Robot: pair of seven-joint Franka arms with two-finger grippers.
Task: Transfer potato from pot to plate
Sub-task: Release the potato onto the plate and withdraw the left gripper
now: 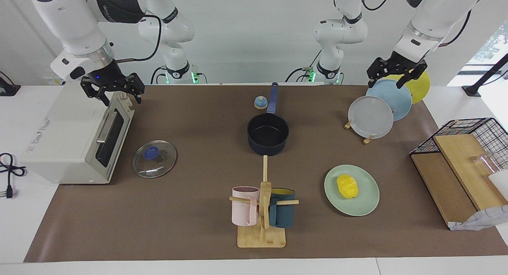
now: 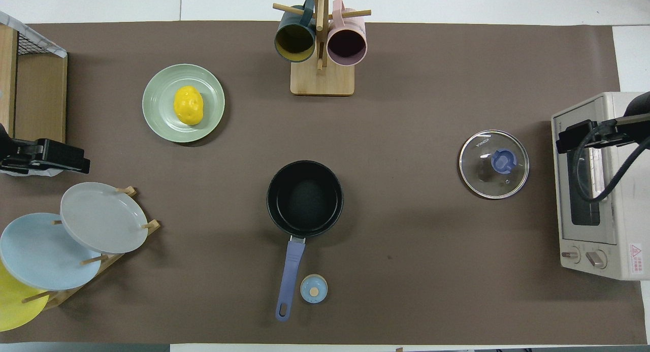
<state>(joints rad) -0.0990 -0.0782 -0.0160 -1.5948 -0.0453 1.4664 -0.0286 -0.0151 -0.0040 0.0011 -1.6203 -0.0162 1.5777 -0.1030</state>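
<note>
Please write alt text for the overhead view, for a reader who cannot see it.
The potato lies on the plate, and the pot stands empty at the table's middle, nearer to the robots. The left arm is moving, the right arm waits: the left gripper over the plate rack, the right gripper over the toaster oven.

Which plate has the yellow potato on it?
The mint-green plate, lying flat on the table with the potato on it. The grey plate, light blue plate and yellow plate stand in the rack, holding nothing.

Glossy smooth yellow plastic-looking potato [image 1: 347, 186] on matt mint-green ribbed plate [image 1: 367, 201]; navy pot [image 1: 268, 134] w/ matt black inside; clear glass lid [image 1: 154, 159]; matt brown paper-like mat [image 1: 190, 211].
</note>
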